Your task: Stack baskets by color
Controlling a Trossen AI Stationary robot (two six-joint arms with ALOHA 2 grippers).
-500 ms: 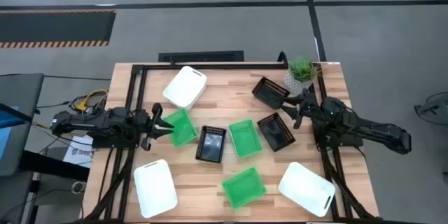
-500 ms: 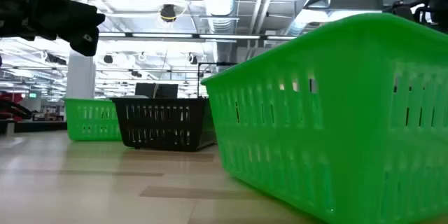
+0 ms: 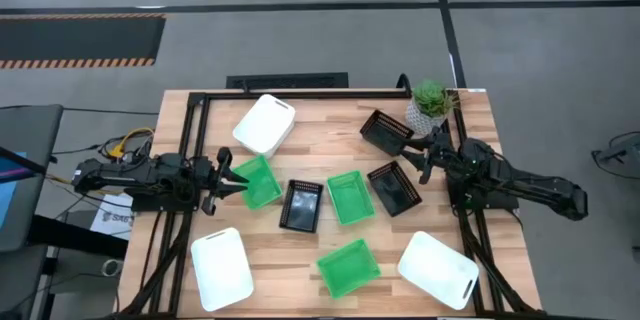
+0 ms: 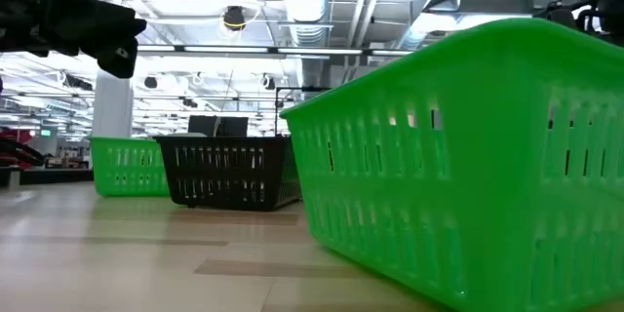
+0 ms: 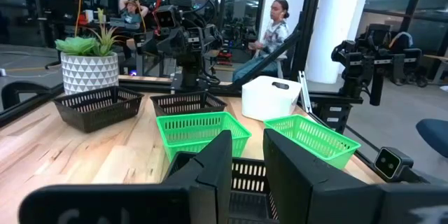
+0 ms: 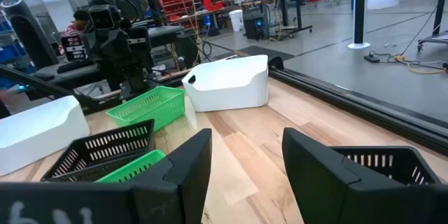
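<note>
Both arms reach inward, left gripper [image 3: 226, 179] slightly open, right gripper [image 3: 424, 154] spread.

- High view looks straight down on the whole table [image 3: 300, 120].
- Low view sits at tabletop height, close behind a green basket [image 4: 468, 156].
- Wrist views face each other across the table; both show an upright white basket [image 5: 269, 98] [image 6: 227, 82].

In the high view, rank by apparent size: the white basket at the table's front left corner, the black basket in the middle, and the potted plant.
1. White basket, clearly largest.
2. Black basket, smaller.
3. Potted plant, smallest, though not by much.
</note>
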